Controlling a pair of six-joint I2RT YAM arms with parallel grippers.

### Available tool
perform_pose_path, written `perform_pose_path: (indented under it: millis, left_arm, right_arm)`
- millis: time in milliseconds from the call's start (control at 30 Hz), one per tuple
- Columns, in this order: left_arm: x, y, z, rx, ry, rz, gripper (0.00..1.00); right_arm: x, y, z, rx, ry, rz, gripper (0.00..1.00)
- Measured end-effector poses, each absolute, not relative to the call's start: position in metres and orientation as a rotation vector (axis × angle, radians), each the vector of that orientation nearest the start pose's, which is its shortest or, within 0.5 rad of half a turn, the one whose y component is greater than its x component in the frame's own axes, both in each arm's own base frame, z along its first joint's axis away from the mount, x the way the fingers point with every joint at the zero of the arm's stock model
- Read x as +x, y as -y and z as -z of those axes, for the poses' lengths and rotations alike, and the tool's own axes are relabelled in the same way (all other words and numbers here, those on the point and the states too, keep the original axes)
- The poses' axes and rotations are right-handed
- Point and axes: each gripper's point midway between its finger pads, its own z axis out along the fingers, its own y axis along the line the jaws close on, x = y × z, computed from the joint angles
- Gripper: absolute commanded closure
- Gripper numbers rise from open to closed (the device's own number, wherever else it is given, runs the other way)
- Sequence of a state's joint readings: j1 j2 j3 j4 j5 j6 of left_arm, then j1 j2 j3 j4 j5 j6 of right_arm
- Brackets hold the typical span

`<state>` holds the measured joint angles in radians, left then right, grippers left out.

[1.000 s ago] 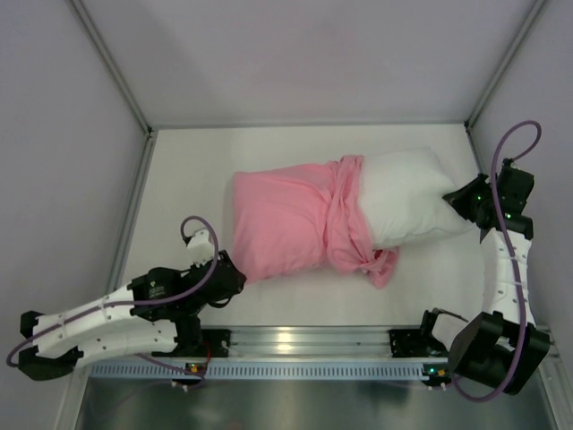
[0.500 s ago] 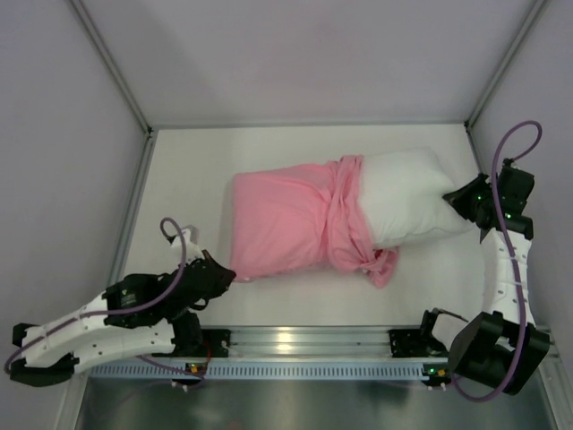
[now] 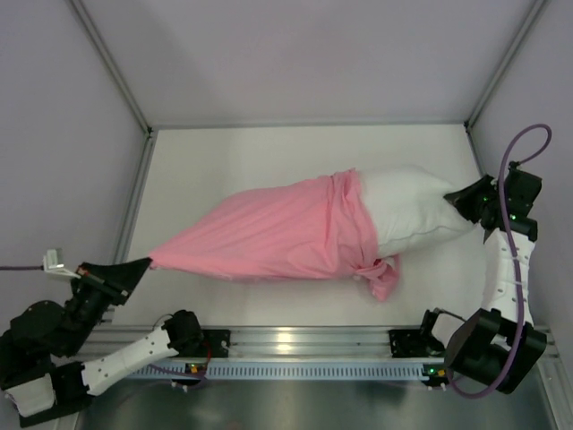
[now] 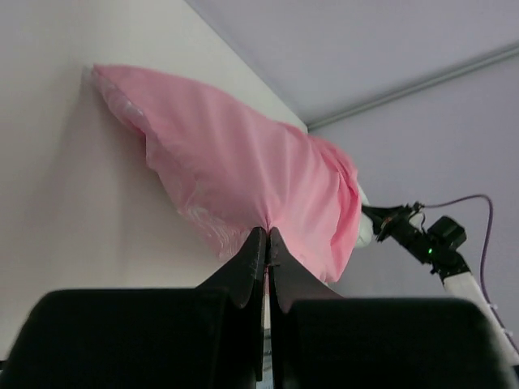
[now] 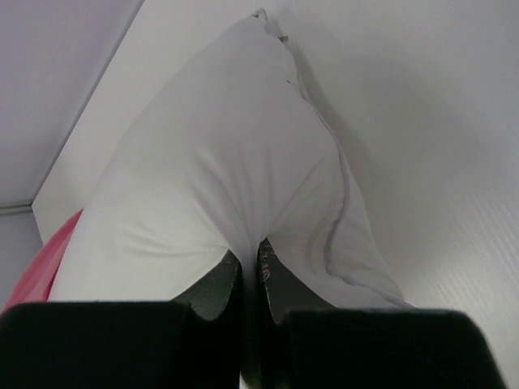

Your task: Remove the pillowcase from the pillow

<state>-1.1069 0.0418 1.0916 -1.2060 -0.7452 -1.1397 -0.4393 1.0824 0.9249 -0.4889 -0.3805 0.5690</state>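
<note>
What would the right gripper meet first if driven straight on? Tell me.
The pillow: the right gripper is shut on its end and points into it, so it would press deeper into that white bulk. The pillowcase seems to lie farther along.

Pale lilac wall panels [image 3: 304, 54] enclose the white tabletop [image 3: 215, 161] at 9, 12 and 3 o'clock. Grey struts [image 3: 109, 64] rise at 10 and 2 o'clock; an aluminium rail [image 3: 304, 339] spans 6 o'clock.

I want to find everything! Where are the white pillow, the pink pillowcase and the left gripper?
pillow [image 3: 407, 204]: top view, on the bare white part sticking out.
pillowcase [image 3: 269, 237]: top view, on the stretched pink middle.
left gripper [image 4: 266, 237]: left wrist view, between the fingertips pinching pink cloth.
</note>
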Motion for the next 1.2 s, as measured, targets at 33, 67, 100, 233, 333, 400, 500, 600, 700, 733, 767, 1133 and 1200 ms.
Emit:
perform_pose_path:
  millis: [33, 67, 100, 233, 333, 400, 500, 600, 700, 733, 767, 1133, 1200]
  left_arm:
    - [0.099, -0.010, -0.321, -0.621, -1.663, 1.009, 1.00]
    - [0.095, -0.023, -0.329, -0.641, -1.631, 0.993, 1.00]
    - [0.090, -0.034, -0.336, -0.659, -1.598, 0.985, 1.00]
    - [0.075, -0.062, -0.349, -0.696, -1.532, 0.958, 1.00]
    - [0.076, -0.068, -0.346, -0.704, -1.540, 0.911, 1.00]
    - [0.080, -0.063, -0.340, -0.688, -1.574, 0.866, 1.00]
    - [0.093, -0.039, -0.328, -0.605, -1.686, 0.759, 1.00]
    - [0.114, 0.007, -0.311, -0.464, -1.869, 0.612, 0.89]
    - [0.140, 0.074, -0.270, -0.249, -2.126, 0.423, 0.36]
    - [0.145, 0.089, -0.257, -0.200, -2.184, 0.389, 0.30]
    - [0.150, 0.104, -0.243, -0.155, -2.242, 0.353, 0.21]
    - [0.172, 0.149, -0.297, -0.029, -2.153, 0.475, 0.01]
    - [0.182, 0.165, -0.325, -0.004, -2.107, 0.510, 0.01]
  right_arm:
    - [0.316, 0.052, -0.202, 0.875, -2.026, -0.505, 1.00]
    - [0.316, 0.051, -0.203, 0.873, -2.026, -0.515, 1.00]
    - [0.316, 0.049, -0.203, 0.871, -2.026, -0.530, 1.00]
    - [0.318, 0.050, -0.206, 0.873, -2.010, -0.533, 1.00]
    - [0.323, 0.064, -0.211, 0.884, -1.966, -0.487, 1.00]
    - [0.324, 0.067, -0.212, 0.887, -1.954, -0.473, 1.00]
    - [0.325, 0.069, -0.214, 0.884, -1.945, -0.465, 1.00]
    - [0.327, 0.067, -0.217, 0.866, -1.938, -0.472, 1.00]
    - [0.333, 0.045, -0.225, 0.779, -1.943, -0.529, 0.89]
    - [0.333, 0.033, -0.227, 0.740, -1.954, -0.556, 0.83]
    - [0.334, 0.015, -0.230, 0.678, -1.971, -0.591, 0.77]
    - [0.268, -0.136, -0.223, 0.125, -2.090, -0.857, 0.66]
    - [0.260, -0.145, -0.220, 0.087, -2.099, -0.872, 0.59]
